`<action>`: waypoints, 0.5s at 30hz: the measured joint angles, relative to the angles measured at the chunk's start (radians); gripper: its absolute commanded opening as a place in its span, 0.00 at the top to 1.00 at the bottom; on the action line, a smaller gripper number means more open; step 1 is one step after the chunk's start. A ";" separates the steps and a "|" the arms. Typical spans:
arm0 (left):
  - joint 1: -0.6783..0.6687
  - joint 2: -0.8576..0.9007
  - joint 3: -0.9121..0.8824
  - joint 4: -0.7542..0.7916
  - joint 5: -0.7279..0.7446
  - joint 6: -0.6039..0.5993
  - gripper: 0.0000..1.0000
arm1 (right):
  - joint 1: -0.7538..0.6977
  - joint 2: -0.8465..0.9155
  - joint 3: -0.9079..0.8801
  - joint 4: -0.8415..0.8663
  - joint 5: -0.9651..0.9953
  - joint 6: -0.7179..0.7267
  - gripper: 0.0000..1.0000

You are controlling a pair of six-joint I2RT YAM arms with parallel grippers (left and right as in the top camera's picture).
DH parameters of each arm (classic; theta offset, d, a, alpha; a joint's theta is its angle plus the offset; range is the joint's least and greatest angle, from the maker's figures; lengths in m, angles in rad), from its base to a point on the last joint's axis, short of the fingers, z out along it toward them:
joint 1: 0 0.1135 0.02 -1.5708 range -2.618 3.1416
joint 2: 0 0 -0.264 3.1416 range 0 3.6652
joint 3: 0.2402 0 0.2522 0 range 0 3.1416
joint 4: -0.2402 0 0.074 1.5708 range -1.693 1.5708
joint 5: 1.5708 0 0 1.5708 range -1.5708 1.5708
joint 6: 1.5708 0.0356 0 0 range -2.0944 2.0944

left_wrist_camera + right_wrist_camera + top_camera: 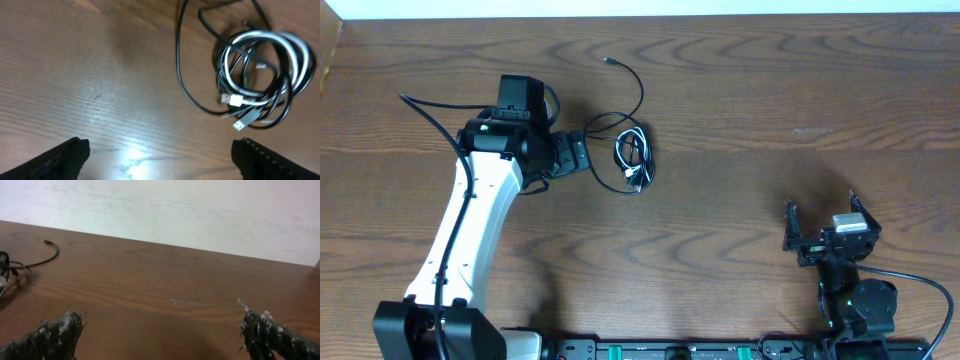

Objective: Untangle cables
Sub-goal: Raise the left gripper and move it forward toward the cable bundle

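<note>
Lying tangled (seemingly), cables (240, 100), left fingers (60, 160) apart

The white cord (260, 35) and black cord (179, 65) lie tangled just ahead of the left gripper (160, 155), its fingers spread, the black tail arcing toward the far edge, while open wood of the table (740, 110) stretches from them to the right gripper (820, 207), well apart

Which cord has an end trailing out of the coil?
The black cord: its plug end arcs out well away from the bundle; the white cord lies wholly coiled.
</note>
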 measured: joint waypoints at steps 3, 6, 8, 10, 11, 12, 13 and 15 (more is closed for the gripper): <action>0.000 0.000 0.000 0.029 0.000 -0.021 0.02 | 0.000 0.000 0.000 0.000 0.000 0.000 0.01; 0.000 0.000 0.000 0.043 0.000 -0.030 0.02 | 0.000 0.000 0.000 0.000 0.000 0.000 0.01; 0.000 0.000 0.000 0.053 0.000 -0.043 0.02 | 0.000 0.000 0.000 0.000 0.000 0.000 0.01; 0.000 0.000 0.000 0.056 0.000 -0.050 0.02 | 0.000 0.000 0.000 0.000 0.000 0.000 0.01; 0.000 0.000 0.000 0.060 0.000 -0.053 0.02 | 0.000 0.000 0.000 0.000 0.000 0.000 0.01; 0.000 0.000 -0.001 0.074 0.000 -0.060 0.02 | 0.000 0.000 0.000 0.000 0.000 0.000 0.01; 0.000 0.000 -0.002 0.082 0.000 -0.063 0.02 | 0.000 0.000 0.000 0.000 0.000 0.000 0.01; 0.000 0.003 -0.002 0.085 0.000 -0.063 0.02 | 0.000 0.000 0.000 0.000 0.000 0.000 0.01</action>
